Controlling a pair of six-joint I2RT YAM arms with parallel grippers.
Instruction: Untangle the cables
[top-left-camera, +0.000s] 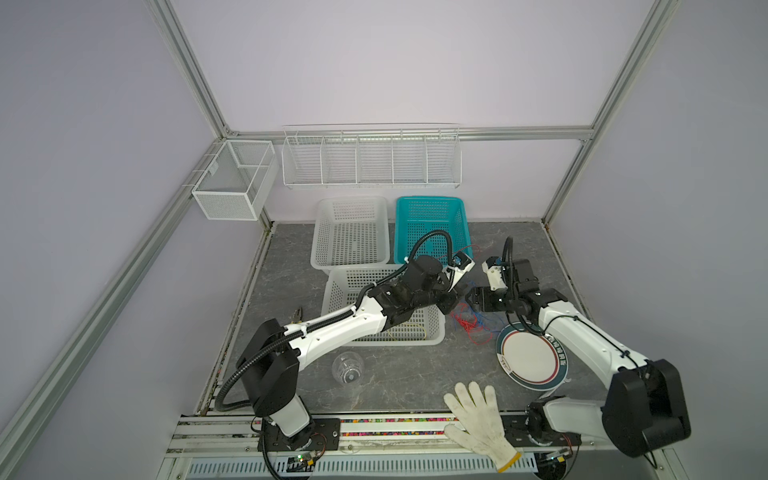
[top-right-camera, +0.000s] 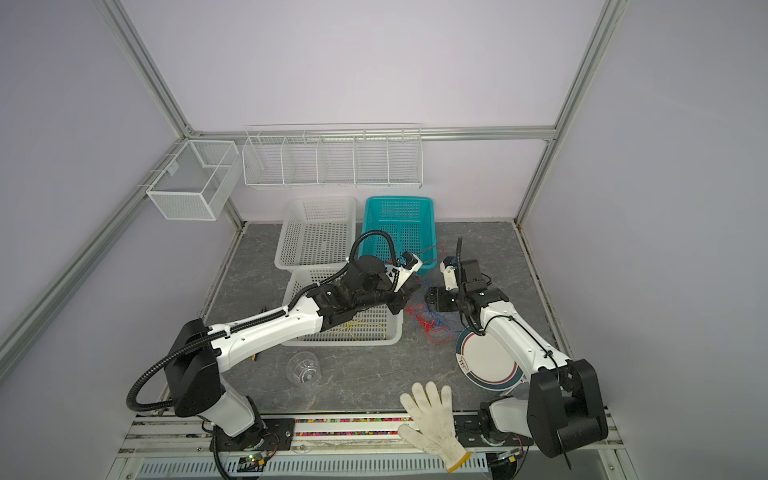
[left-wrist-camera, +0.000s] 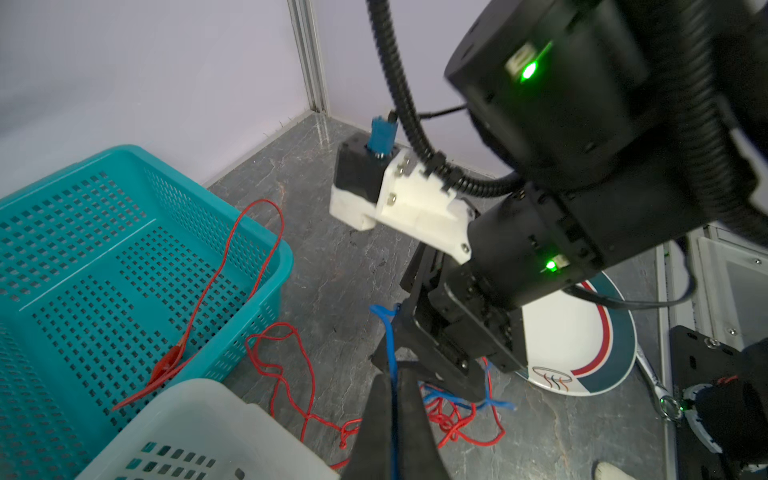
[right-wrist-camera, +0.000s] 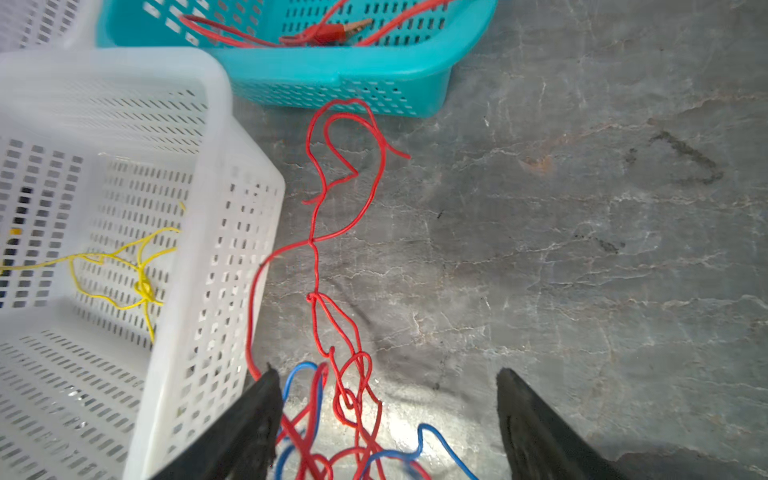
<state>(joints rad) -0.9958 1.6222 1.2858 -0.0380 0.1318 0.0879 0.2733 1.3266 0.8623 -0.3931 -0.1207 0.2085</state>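
Where the counter (top-left-camera: 395, 386) met its front rail, a white glove (top-left-camera: 478, 419) lay flat, with a rimmed plate (top-left-camera: 530, 357) just behind it on the right. Beyond the plate sat the task's own matter: the cables (top-left-camera: 473, 326), red and blue strands heaped loosely on the bare counter beside the near white basket (right-wrist-camera: 232, 137).

The right end effector (right-wrist-camera: 386, 372) hung over that heap with its jaws spread wide and nothing between them. Close beside it, the left end effector (left-wrist-camera: 394, 378) was pinched shut on the blue cable (left-wrist-camera: 390, 332), which ran up between its fingers.

The yellow cable (right-wrist-camera: 143, 286) lay apart inside the white basket, knotted on itself. Farther back, the red cable (right-wrist-camera: 316, 266) trailed from the heap across the counter and over the rim of the teal basket (right-wrist-camera: 332, 75), where its clip (right-wrist-camera: 328, 30) rested.

These wires looked thin, light and limp, so they would likely follow any pull, yet snag at the small knots along the red run. A hold on a free stretch or on a clip end seemed wiser than one on the knot itself.
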